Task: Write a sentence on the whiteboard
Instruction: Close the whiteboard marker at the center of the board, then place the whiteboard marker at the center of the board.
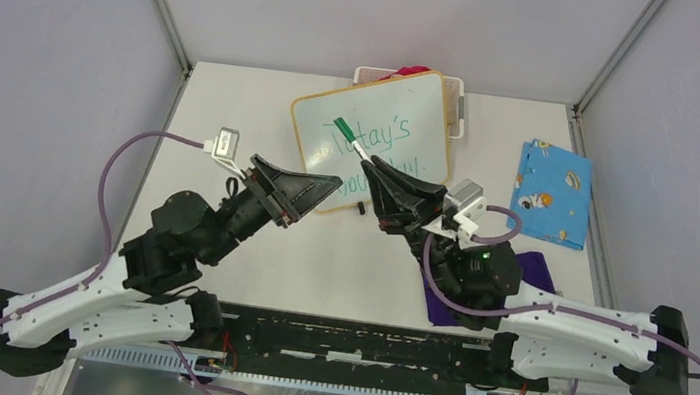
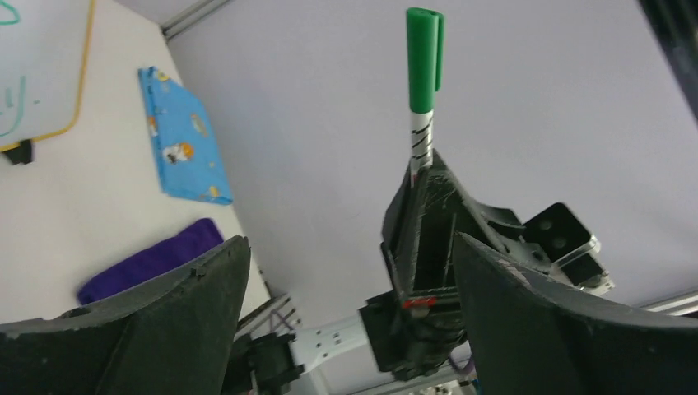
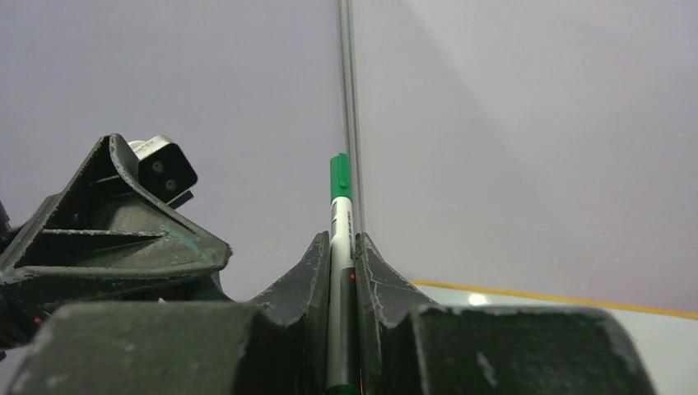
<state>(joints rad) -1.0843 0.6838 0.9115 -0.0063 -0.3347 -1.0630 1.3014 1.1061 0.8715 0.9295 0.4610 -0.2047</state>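
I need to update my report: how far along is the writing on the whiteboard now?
Done: the sentence stands in two green lines on the whiteboard. In hand: the right gripper is shut on the marker, whose green cap looks fitted; the left gripper is open beside it, holding nothing. Left: probably only to put the marker down.

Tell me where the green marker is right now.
In the top view the green marker is mid-frame, clamped in the right gripper, its green cap showing against the whiteboard.
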